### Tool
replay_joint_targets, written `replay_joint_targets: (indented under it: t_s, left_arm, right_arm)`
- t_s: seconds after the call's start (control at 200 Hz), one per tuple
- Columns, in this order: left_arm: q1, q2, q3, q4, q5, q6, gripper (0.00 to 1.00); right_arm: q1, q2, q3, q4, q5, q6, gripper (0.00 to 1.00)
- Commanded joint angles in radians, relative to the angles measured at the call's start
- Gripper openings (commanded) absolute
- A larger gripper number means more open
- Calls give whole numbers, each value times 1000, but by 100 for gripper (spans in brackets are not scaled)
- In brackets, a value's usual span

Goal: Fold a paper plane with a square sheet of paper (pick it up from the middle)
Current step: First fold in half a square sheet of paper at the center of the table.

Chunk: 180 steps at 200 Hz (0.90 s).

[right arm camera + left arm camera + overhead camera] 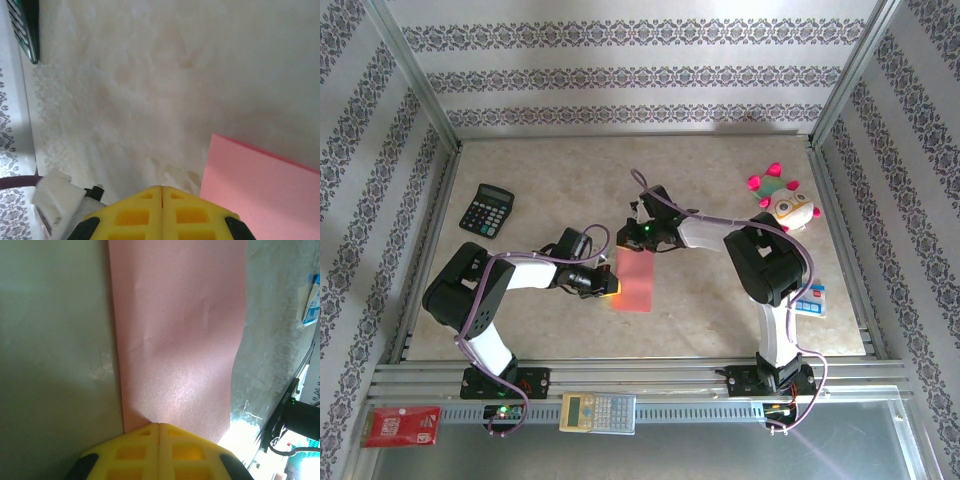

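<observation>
Near the middle of the worktop (545, 320) lies the square sheet of paper (635, 283), salmon pink and flat, though from above it reads as a narrow strip, so I judge it is already doubled over once. My left hand (158, 427) is closed, yellow fingers pressed together, with its tips on the strip's left long edge; I take that as pinning or flattening the paper there, not lifting it. Whether any paper is caught between the fingers, I cannot tell. My right hand (161, 190) is closed on nothing and hangs over bare worktop just beside the strip's far corner, close enough to help with the next fold without disturbing the paper.
</observation>
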Motion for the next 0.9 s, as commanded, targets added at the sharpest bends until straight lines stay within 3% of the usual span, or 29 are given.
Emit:
replay_joint_targets:
  t_s: [0.0, 0.115, 0.34, 0.44, 0.53, 0.739, 0.894]
  left_arm:
    - [-6, 46, -32, -176, -178, 40, 0]
    - [-8, 17, -11, -189, -167, 40, 1]
    - [6, -111, 16, -78, -128, -25, 32]
    - [38, -147, 6, 32, -92, -80, 37]
    - [61, -136, 28, 67, -84, -104, 36]
    - [62, 21, 136, 54, -62, -86, 12]
    - [63, 90, 155, 88, -39, -99, 6]
  right_arm:
    - [10, 46, -11, 67, -24, 33, 1]
    - [7, 74, -17, 69, -11, 18, 1]
    - [-17, 123, -52, 56, 19, -35, 1]
    - [-21, 133, -65, 56, 21, -46, 0]
    - [-20, 131, -73, 54, 24, -51, 0]
    - [-25, 123, -82, 52, 33, -54, 0]
    - [-25, 120, -103, 52, 38, -53, 0]
